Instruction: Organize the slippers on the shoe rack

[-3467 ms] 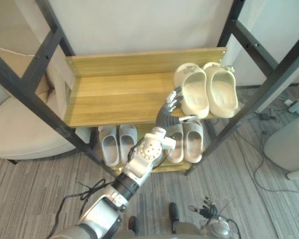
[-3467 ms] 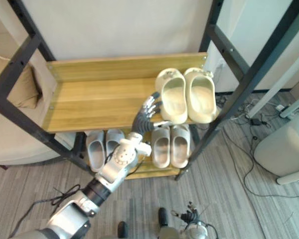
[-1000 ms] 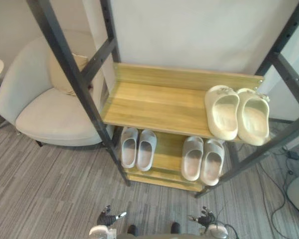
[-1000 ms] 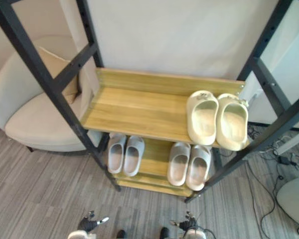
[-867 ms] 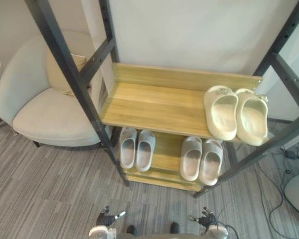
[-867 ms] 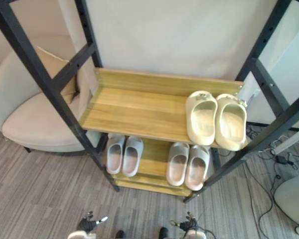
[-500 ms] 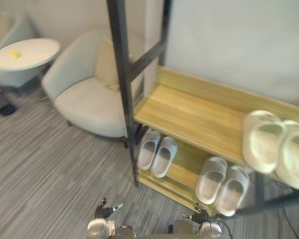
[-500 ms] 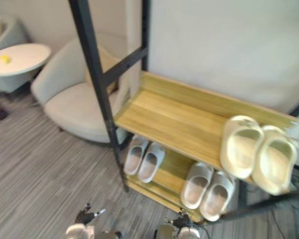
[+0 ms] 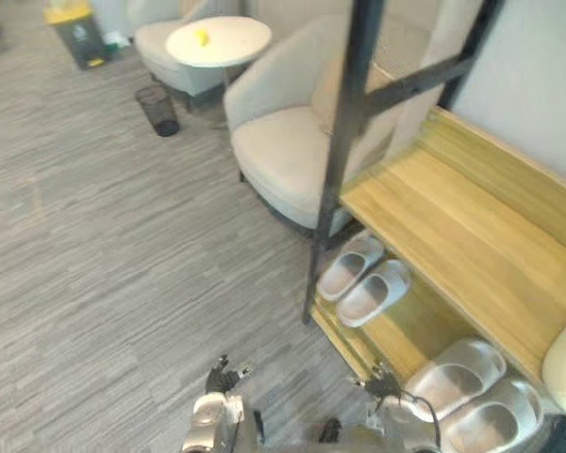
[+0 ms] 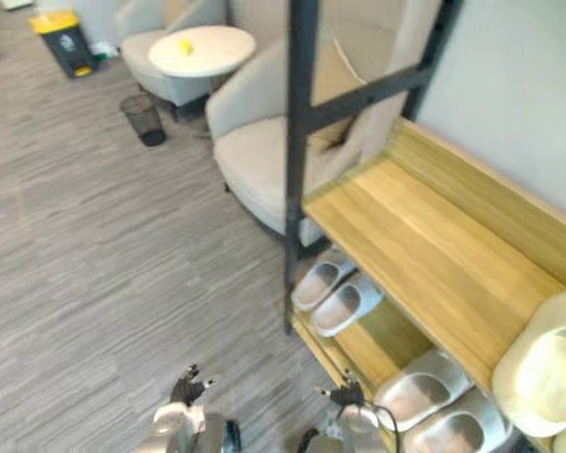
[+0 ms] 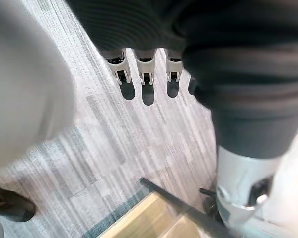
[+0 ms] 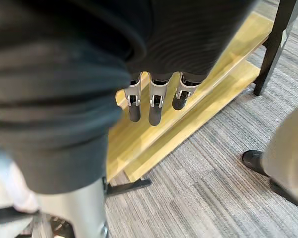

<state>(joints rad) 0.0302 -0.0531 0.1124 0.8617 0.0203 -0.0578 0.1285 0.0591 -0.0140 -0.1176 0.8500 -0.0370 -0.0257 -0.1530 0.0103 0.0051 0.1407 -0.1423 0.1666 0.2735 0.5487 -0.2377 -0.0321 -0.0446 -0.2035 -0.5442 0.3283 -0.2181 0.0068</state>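
Note:
The shoe rack (image 9: 472, 226) has black posts and two wooden shelves and stands at the right. A cream slipper (image 10: 547, 368) lies at the right end of the upper shelf. On the lower shelf sit one pale grey pair of slippers (image 9: 363, 280) near the left post and another grey pair (image 9: 472, 396) further right. My left hand (image 9: 222, 376) and right hand (image 9: 382, 385) hang low at the bottom of the eye views, both open and holding nothing. In the right wrist view its straight fingers (image 12: 154, 101) hang in front of the lower shelf (image 12: 208, 94).
A beige armchair (image 9: 302, 142) stands just left of the rack. Behind it are a round white table (image 9: 217, 40) with a small yellow thing on it, a black wastebasket (image 9: 158, 109) and a yellow bin (image 9: 75, 28). Grey striped carpet (image 9: 123, 264) covers the floor.
The camera has swung left, so the rack now sits at the right edge. My left hand, earlier up at the cream slippers, has dropped to my side.

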